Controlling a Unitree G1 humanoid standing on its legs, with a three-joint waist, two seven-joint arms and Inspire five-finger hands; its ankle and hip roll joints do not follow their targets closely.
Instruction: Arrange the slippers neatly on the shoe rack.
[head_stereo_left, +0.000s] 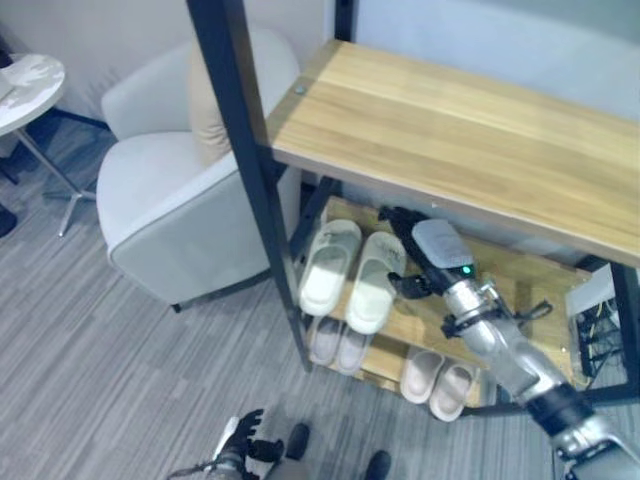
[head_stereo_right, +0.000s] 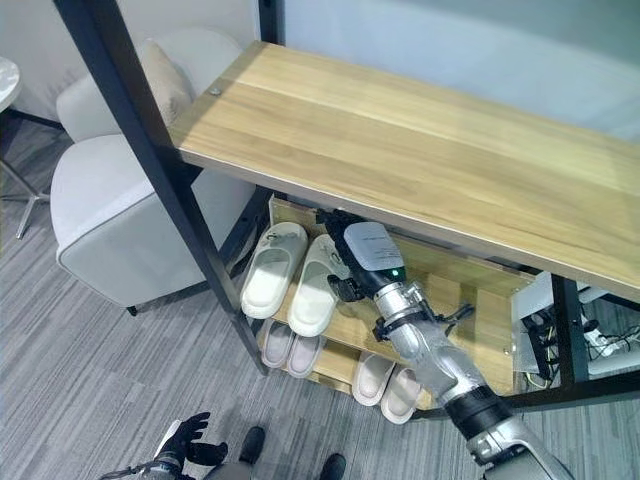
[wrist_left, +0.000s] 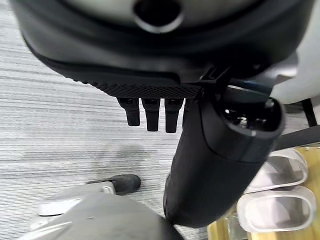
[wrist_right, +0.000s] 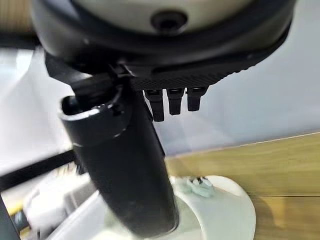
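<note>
Right robot hand rests beside cream slippers on shoe rack; grip unclear. Nudge could skew pair. Left robot hand hangs relaxed.

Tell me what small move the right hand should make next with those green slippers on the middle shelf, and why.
Probably ease the right hand back out from under the top board. The two pale green slippers already lie side by side on the middle shelf, and the hand sits just beside the right one with relaxed fingers, apparently holding nothing. The left hand hangs low near the floor.
</note>
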